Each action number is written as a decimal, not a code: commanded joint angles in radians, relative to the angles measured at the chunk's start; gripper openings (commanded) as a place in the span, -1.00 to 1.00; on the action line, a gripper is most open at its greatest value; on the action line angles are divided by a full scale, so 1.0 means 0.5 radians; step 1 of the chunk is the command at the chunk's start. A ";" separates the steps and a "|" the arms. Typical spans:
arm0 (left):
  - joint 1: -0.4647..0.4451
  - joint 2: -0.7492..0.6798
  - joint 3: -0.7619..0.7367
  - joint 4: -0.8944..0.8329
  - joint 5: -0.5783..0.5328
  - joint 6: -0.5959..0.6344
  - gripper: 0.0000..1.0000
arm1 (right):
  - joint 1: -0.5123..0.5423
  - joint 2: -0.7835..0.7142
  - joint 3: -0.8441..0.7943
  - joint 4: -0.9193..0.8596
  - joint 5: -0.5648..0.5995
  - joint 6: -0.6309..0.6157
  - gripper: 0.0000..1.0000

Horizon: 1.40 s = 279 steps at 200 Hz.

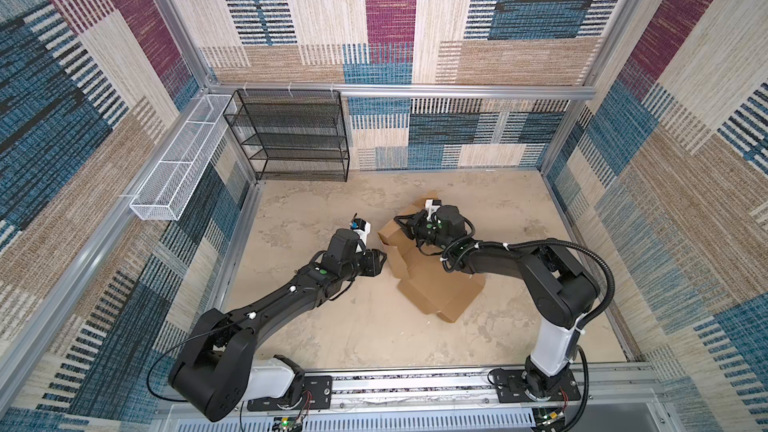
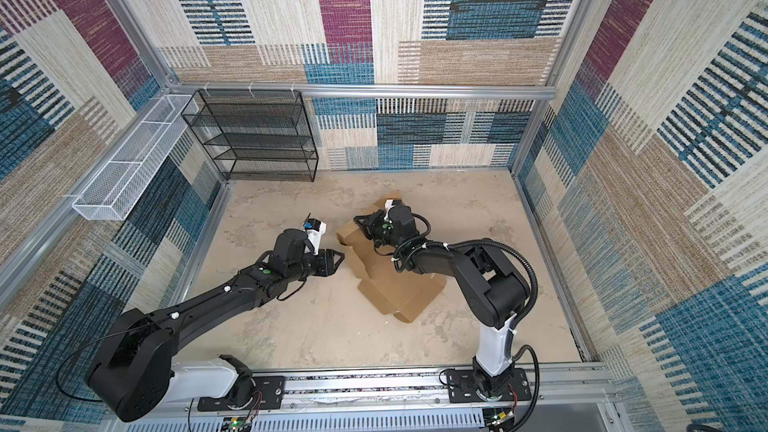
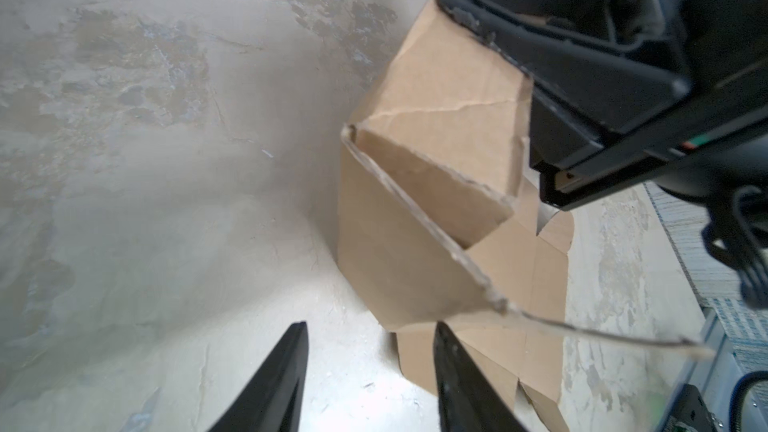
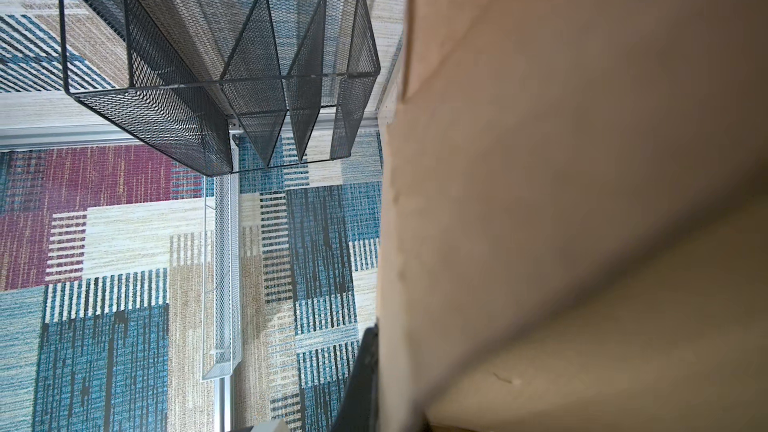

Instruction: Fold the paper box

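The paper box (image 1: 436, 288) (image 2: 401, 295) is a brown cardboard sheet lying mid-table, its near part flat and its far-left end folded up into walls. My right gripper (image 1: 401, 222) (image 2: 359, 220) reaches across from the right and is shut on a raised flap at that end. In the right wrist view the flap (image 4: 582, 160) fills the right half of the frame beside one black finger (image 4: 363, 376). My left gripper (image 1: 380, 257) (image 2: 338, 259) (image 3: 371, 326) stands open just left of the box (image 3: 415, 243), holding nothing; one fingertip overlaps the cardboard's edge.
A black mesh shelf rack (image 1: 291, 135) (image 4: 216, 76) stands against the back wall at the left. A white wire basket (image 1: 183, 160) hangs on the left wall. Patterned walls close three sides, and an aluminium rail (image 1: 415, 384) carries both arm bases in front.
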 commanded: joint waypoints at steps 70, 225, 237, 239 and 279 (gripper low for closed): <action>-0.135 0.075 -0.022 0.164 -0.219 -0.098 0.04 | 0.002 -0.007 0.023 0.077 -0.031 -0.004 -1.00; -0.306 0.467 0.193 0.316 -0.668 -0.271 -0.10 | 0.003 -0.080 -0.056 0.105 0.007 0.011 -1.00; -0.322 0.488 0.210 0.317 -0.714 -0.281 -0.09 | 0.003 -0.086 -0.059 0.105 0.011 0.011 -1.00; -0.325 0.492 0.214 0.319 -0.721 -0.281 -0.08 | 0.003 -0.087 -0.062 0.104 0.009 0.011 -1.00; -0.393 0.548 0.287 0.316 -0.950 -0.263 0.07 | 0.009 -0.095 -0.075 0.114 0.015 0.017 -1.00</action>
